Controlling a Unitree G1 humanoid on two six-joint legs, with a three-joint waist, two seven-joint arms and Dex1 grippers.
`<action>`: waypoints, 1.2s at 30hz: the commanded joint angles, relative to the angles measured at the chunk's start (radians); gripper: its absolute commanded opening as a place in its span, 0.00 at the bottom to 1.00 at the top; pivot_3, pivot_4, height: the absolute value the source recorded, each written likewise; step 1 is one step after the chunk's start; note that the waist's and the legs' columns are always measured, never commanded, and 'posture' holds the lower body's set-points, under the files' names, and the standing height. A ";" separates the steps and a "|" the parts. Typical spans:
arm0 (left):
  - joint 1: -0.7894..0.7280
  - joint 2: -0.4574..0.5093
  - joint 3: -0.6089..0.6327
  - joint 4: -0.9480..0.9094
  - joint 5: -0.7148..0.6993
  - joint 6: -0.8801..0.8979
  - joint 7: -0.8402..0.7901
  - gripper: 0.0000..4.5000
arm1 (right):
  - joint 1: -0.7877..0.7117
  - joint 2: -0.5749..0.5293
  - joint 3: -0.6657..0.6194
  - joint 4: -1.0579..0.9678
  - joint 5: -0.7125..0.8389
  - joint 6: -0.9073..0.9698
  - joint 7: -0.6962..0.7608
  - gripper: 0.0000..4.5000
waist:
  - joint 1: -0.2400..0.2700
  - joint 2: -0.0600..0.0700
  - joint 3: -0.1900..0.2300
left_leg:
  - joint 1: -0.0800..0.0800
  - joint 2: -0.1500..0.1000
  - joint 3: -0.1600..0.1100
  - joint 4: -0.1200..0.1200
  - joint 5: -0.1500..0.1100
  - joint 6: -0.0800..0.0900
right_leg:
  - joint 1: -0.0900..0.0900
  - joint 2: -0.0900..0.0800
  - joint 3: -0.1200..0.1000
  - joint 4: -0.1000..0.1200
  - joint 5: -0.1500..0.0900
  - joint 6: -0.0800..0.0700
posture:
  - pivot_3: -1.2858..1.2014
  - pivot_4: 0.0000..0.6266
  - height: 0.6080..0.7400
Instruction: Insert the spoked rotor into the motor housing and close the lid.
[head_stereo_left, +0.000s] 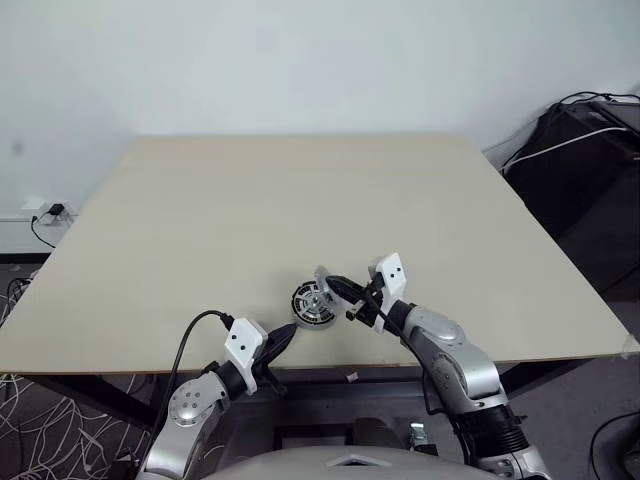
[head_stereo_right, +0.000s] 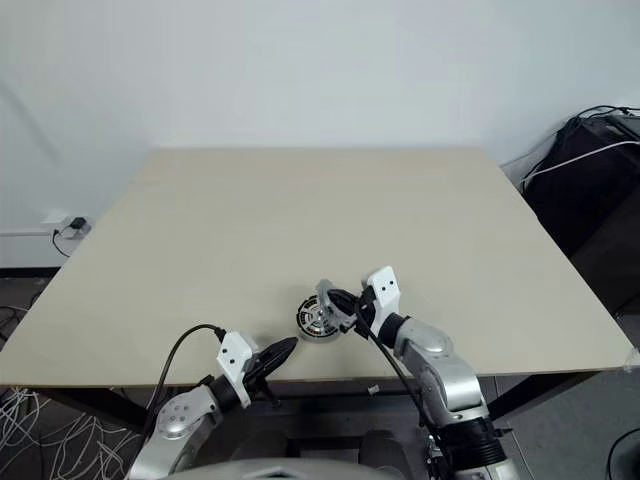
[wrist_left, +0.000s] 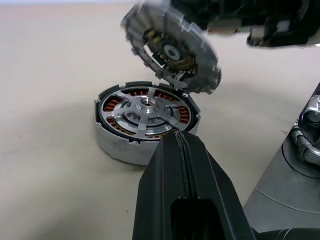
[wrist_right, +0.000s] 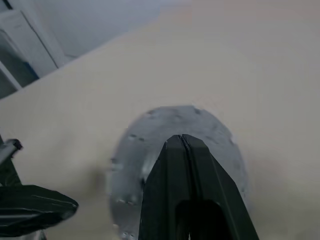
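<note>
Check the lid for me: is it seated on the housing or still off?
Off. The lid hangs tilted above the motor housing, pinched in the right gripper; the spoked rotor already sits uncovered inside.

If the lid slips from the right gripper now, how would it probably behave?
The lid looks like rigid metal, so it would likely not bend. It hangs tilted above the motor housing, pinched by the right gripper, so it may drop askew onto the housing. Being round, it might roll on the table.
</note>
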 joint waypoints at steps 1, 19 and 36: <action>-0.013 -0.001 -0.003 -0.001 0.004 -0.029 -0.005 0.00 | -0.036 0.025 0.017 0.015 -0.012 -0.017 0.000 0.01 | -0.002 0.000 0.000 | 0.000 0.000 0.000 0.000 0.000 0.000 | 0.000 0.000 0.000 0.000 0.000 0.000 | 0.52 0.00 1.00; -0.033 -0.010 0.003 0.104 0.005 -0.108 -0.013 0.00 | -0.105 0.081 0.072 0.191 -0.112 -0.048 0.002 0.01 | -0.004 0.001 0.000 | 0.000 0.000 0.000 0.000 0.000 0.000 | 0.000 0.000 0.000 0.000 0.000 0.000 | 0.52 0.00 1.00; -0.043 -0.014 -0.003 0.108 0.007 -0.106 -0.010 0.00 | -0.129 -0.037 0.119 0.118 -0.207 -0.167 0.073 0.57 | -0.005 0.001 -0.002 | 0.001 -0.001 0.000 0.000 0.000 0.000 | 0.000 0.001 0.000 0.001 0.000 0.000 | 0.52 0.00 1.00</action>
